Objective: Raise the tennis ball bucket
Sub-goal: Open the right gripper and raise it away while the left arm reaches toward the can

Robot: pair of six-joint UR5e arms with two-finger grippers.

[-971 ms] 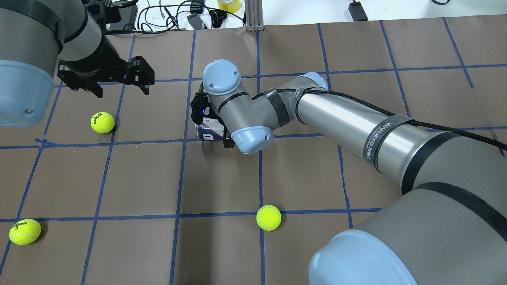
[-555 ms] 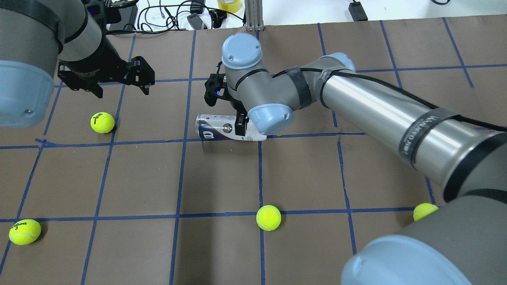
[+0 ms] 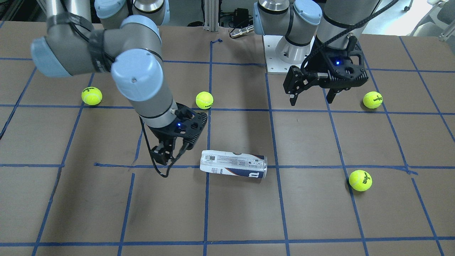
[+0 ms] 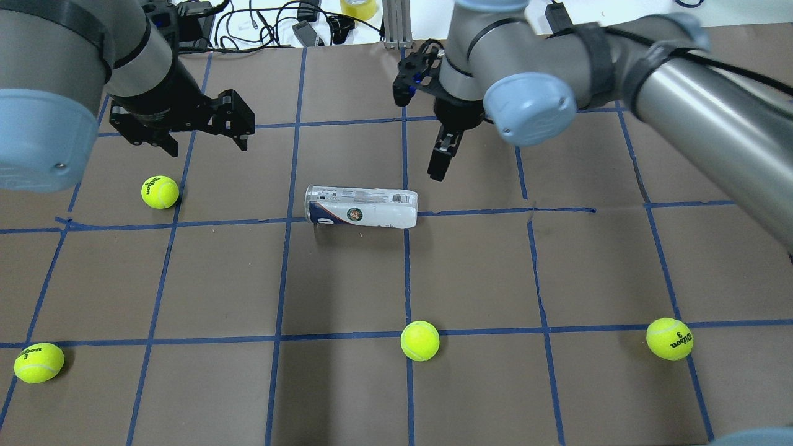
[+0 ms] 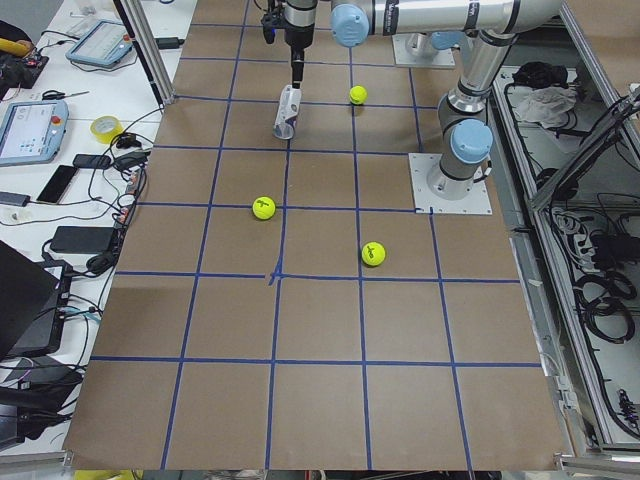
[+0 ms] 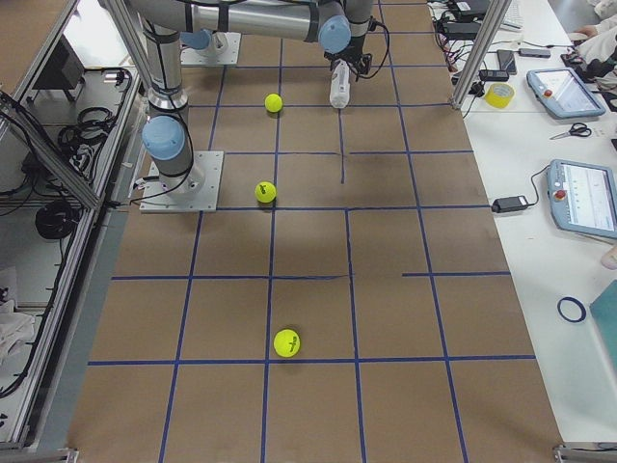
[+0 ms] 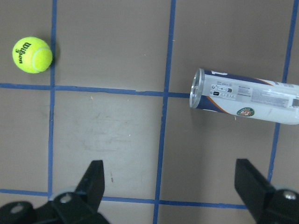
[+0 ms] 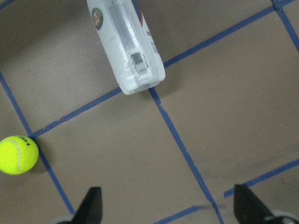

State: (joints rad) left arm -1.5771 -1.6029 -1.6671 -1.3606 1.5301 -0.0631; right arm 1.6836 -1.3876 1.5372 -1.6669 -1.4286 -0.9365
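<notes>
The tennis ball bucket [image 4: 361, 207] is a clear tube with a white and navy label. It lies on its side on the brown table, and also shows in the front view [image 3: 233, 165]. My right gripper [image 4: 438, 164] hangs open and empty above the table, beyond the tube's closed end and apart from it. The right wrist view shows that end [image 8: 125, 46] ahead of the spread fingers [image 8: 245, 205]. My left gripper [image 4: 206, 147] is open and empty, hovering off the tube's open metal-rimmed end [image 7: 243, 95].
Several yellow-green tennis balls lie loose: one [image 4: 160, 191] under my left gripper, one [image 4: 38, 362] front left, one [image 4: 420, 341] front middle, one [image 4: 669, 338] front right. Cables and tape [image 4: 359, 7] lie beyond the table's far edge.
My right gripper has come off the tube, rising and moving away to the far right. The tube lies in the same place. My left gripper has shifted slightly to the right.
</notes>
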